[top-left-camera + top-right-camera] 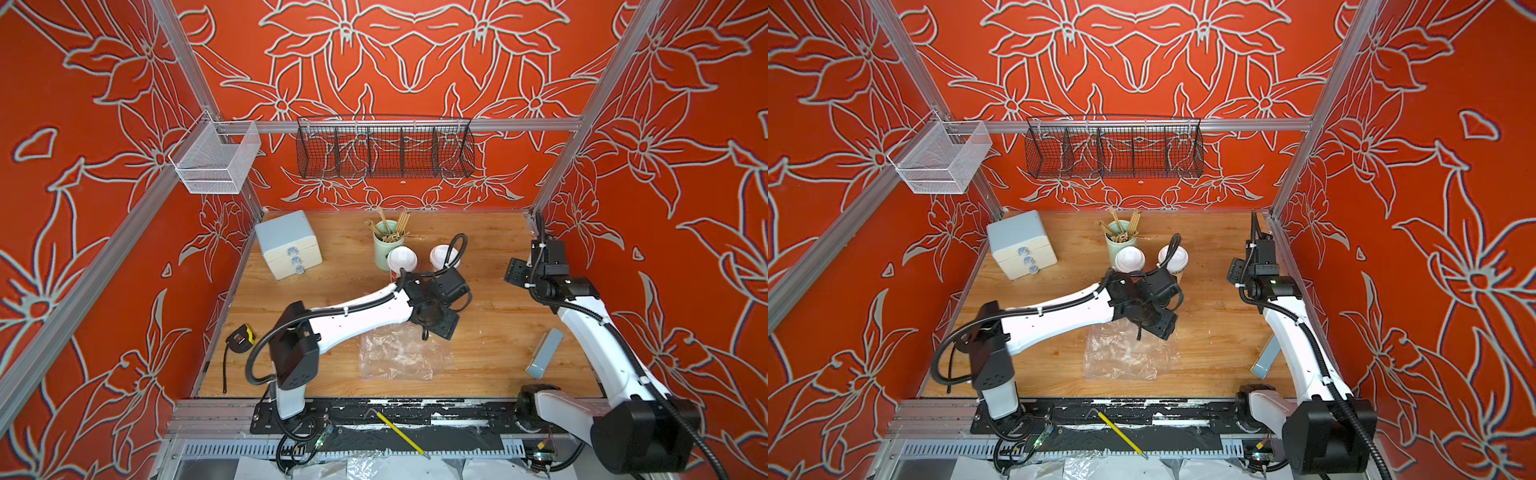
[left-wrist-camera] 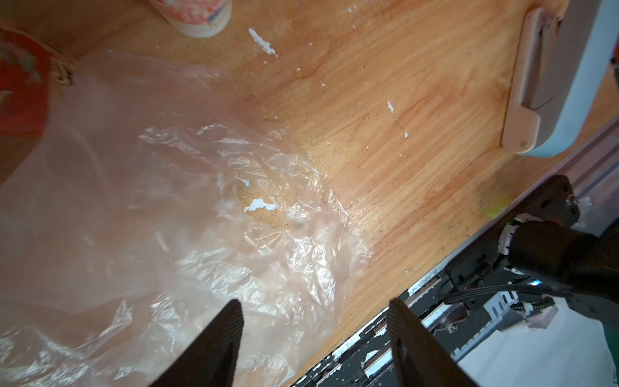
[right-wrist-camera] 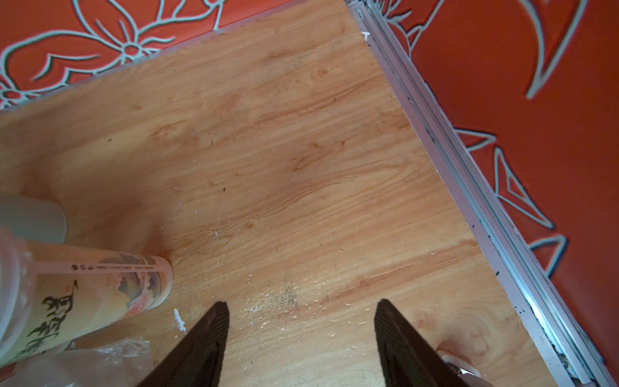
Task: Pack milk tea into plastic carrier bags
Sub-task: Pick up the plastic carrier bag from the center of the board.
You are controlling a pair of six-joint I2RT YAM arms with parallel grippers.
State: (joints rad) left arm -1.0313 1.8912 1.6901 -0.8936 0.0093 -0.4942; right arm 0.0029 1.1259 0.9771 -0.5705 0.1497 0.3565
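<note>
Left gripper [image 2: 313, 301], jaws apart and empty, hovers over the flat transparent bag [image 1: 399, 353] at centre frame; best pinch one layer only; right gripper [image 3: 300, 303], likewise spread empty, hangs right of the red cup [image 1: 402, 259] and cream cup [image 1: 442, 254], upper centre.

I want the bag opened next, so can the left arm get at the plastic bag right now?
Probably yes. The left pincer hangs open over an edge of the plastic bag, which lies on the table with nothing on top of it.
</note>
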